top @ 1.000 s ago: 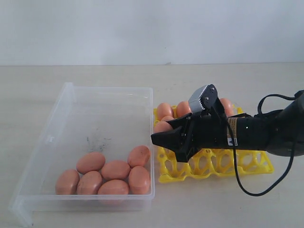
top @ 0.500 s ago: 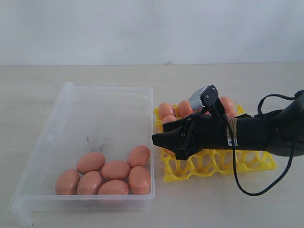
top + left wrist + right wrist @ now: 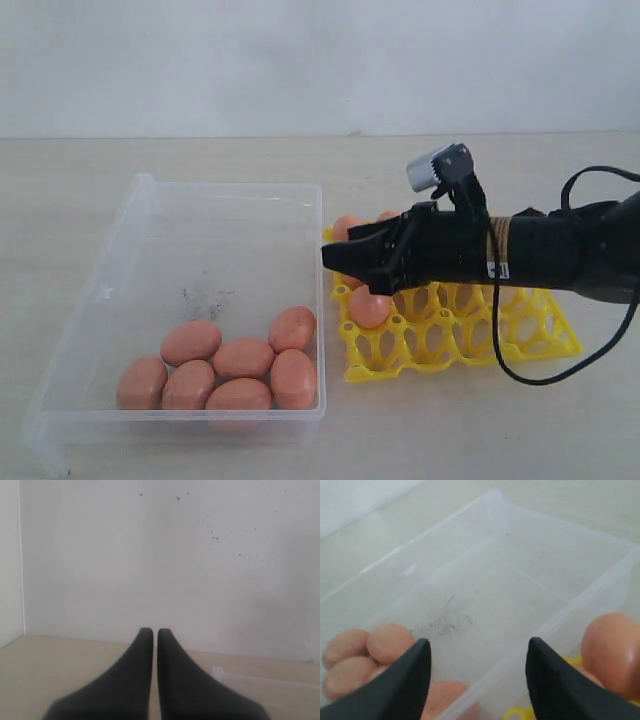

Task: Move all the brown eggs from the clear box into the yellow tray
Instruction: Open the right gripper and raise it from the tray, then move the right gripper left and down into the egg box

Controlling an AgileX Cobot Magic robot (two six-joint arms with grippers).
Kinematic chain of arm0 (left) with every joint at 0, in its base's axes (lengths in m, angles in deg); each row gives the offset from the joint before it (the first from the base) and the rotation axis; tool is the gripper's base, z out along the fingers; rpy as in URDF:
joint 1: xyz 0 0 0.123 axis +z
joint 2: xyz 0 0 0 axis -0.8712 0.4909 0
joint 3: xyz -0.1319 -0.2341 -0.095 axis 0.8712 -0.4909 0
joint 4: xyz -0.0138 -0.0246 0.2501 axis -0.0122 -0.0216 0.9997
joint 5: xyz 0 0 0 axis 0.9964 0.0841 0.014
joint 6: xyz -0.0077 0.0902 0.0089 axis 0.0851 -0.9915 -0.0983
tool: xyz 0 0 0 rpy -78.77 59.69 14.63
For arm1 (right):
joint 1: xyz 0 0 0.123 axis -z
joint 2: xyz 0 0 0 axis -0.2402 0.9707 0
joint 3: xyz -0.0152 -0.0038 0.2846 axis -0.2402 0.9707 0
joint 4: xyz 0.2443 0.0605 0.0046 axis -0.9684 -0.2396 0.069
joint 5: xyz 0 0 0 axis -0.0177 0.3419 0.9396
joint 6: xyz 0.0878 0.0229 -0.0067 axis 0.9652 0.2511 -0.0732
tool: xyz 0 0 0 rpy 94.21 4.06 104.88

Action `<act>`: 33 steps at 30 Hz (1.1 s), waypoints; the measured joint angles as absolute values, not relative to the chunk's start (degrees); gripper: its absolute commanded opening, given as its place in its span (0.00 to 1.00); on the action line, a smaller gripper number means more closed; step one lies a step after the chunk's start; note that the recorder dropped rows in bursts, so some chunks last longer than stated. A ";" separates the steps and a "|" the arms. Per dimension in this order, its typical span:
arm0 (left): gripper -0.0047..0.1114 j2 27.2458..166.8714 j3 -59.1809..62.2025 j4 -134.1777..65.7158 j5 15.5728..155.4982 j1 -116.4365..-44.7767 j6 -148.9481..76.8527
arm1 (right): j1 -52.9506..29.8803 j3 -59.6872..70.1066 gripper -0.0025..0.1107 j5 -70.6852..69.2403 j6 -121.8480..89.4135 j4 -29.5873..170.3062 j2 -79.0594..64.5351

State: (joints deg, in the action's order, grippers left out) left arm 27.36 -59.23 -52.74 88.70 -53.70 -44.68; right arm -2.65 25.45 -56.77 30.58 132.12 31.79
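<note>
Pale wood surface (image 3: 150,150) and a blank white wall (image 3: 300,60) are all I have around the work. A second ago my right claw (image 3: 330,258) was down low over the yellow tray (image 3: 480,340). It has since come up, and it now hangs clear above the tray's cups.

Its jaws stand apart with nothing between them, and the right wrist view looks straight through the gap. A brown egg (image 3: 370,307) now sits in a cup just below the claw tips, at a spot the claw covered before. I take that as a finished release: one more egg is delivered.

More eggs lie in the tray's far rows, behind the claw and arm, but they are too hidden for me to count. Ahead of the claw and lower down is the clear box (image 3: 230,185). It holds seven brown eggs (image 3: 243,357), bunched in its near end, so the job is well along but not done. I judge the next move to be a further rise up and back over the tray.

My left claw (image 3: 155,632) is out of the exterior view, with its jaws pressed together on nothing, facing the wall.
</note>
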 measured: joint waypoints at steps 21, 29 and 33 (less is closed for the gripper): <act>0.07 27.36 -59.23 -52.74 88.70 -53.70 -44.68 | -24.60 3.98 0.02 -27.88 68.26 169.13 25.27; 0.07 27.36 -59.23 -52.74 88.70 -53.70 -44.68 | -30.17 0.99 0.02 -2.15 67.33 170.74 27.65; 0.07 27.36 -59.23 -52.74 88.70 -53.70 -44.68 | -30.15 0.99 0.02 11.85 59.66 166.84 27.29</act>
State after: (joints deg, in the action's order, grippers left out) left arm 27.36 -59.23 -52.74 88.70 -53.70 -44.68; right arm -30.15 0.99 11.85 59.66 166.84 27.29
